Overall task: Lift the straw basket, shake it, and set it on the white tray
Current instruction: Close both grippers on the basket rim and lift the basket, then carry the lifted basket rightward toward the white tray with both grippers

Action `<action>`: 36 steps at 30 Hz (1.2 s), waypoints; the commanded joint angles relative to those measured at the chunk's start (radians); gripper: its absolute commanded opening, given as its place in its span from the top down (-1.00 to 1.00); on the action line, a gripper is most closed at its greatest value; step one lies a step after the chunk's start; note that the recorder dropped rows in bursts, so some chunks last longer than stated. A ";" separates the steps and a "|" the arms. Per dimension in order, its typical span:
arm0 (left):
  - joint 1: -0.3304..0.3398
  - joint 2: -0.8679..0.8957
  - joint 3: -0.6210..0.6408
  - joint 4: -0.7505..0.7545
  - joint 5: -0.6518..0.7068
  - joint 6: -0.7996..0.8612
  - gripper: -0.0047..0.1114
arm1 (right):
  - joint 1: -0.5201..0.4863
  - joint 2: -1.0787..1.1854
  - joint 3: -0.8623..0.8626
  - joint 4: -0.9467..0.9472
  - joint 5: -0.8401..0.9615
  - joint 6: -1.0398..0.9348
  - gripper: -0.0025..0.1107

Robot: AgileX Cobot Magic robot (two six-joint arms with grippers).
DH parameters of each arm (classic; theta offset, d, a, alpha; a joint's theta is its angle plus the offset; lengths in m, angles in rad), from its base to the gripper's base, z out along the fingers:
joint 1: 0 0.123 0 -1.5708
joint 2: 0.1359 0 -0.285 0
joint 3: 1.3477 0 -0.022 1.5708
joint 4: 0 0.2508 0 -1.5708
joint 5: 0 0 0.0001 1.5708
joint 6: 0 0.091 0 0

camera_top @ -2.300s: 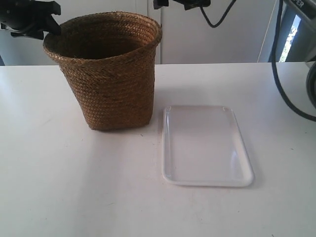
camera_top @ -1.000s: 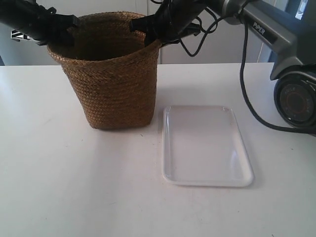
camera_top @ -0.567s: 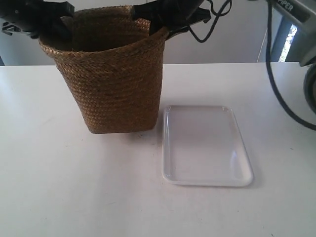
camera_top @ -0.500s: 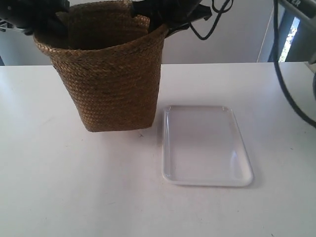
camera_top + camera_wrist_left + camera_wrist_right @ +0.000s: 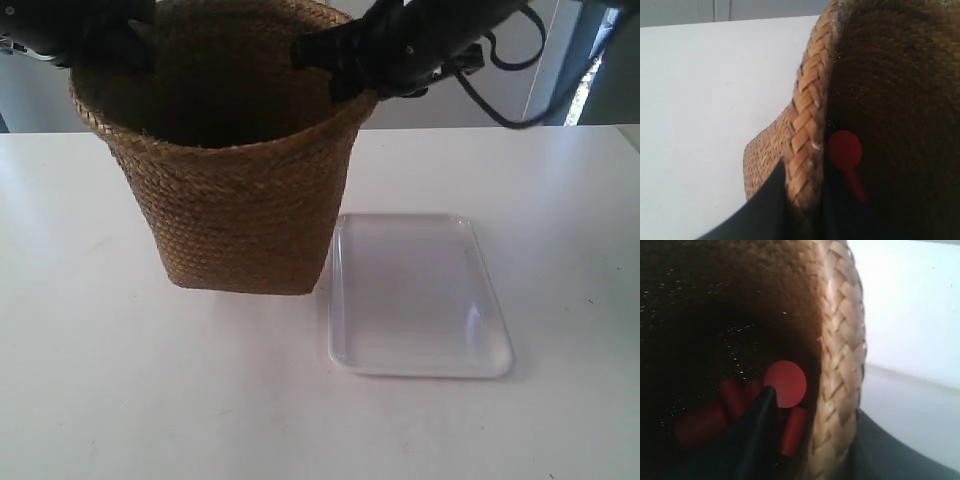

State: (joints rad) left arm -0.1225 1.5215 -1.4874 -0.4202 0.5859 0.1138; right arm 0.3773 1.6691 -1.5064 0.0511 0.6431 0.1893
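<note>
Straw basket (image 5: pixel 245 200): upright on the desk (image 5: pixel 100 400) side of the white tray (image 5: pixel 415 300), its lower corner just beside the tray's near long edge. It is not on the tray. Whether its base clears the desk cannot be told.

Left pincer (image 5: pixel 801 210): narrow, clamped over the braided rim, one dark finger outside the wall and one inside.

Right pincer (image 5: pixel 822 440): likewise clamped over the rim, one finger inside and one outside.

Exterior view: the arm at the exterior view's left (image 5: pixel 70 25) and the arm at the exterior view's right (image 5: pixel 420 40) meet the rim at opposite sides.

Contents: small red pieces (image 5: pixel 785 384) lie in the dark interior; their kind cannot be told.

White tray: flat on the desk, bare.
</note>
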 commanded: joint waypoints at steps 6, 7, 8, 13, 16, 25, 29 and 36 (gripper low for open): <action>-0.126 -0.186 0.171 0.021 -0.077 0.007 0.92 | 0.077 -0.264 0.344 -0.067 -0.173 -0.015 0.96; -0.144 -0.213 0.204 0.025 -0.092 0.007 0.92 | 0.081 -0.279 0.365 -0.072 -0.166 -0.043 0.96; -0.158 -0.237 0.232 0.025 -0.106 0.007 0.92 | 0.081 -0.293 0.381 -0.075 -0.160 -0.064 0.96; -0.214 -0.383 0.393 0.033 -0.218 -0.025 0.92 | 0.081 -0.333 0.403 -0.069 -0.099 -0.135 0.96; -0.217 -0.450 0.470 0.033 -0.247 -0.031 0.92 | 0.081 -0.335 0.403 -0.062 -0.061 -0.189 0.96; -0.217 -0.474 0.575 0.035 -0.219 -0.033 0.92 | 0.081 -0.335 0.401 -0.016 -0.066 -0.189 0.96; -0.217 -0.474 0.575 0.035 -0.244 -0.004 0.92 | 0.081 -0.335 0.401 0.008 -0.092 -0.162 0.96; -0.217 -0.476 0.586 0.009 -0.229 -0.004 0.92 | 0.081 -0.330 0.428 0.044 -0.052 -0.170 0.96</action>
State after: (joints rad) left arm -0.3258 1.0642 -0.9094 -0.3928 0.3275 0.0677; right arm 0.4591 1.3394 -1.0962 0.0990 0.6034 0.0440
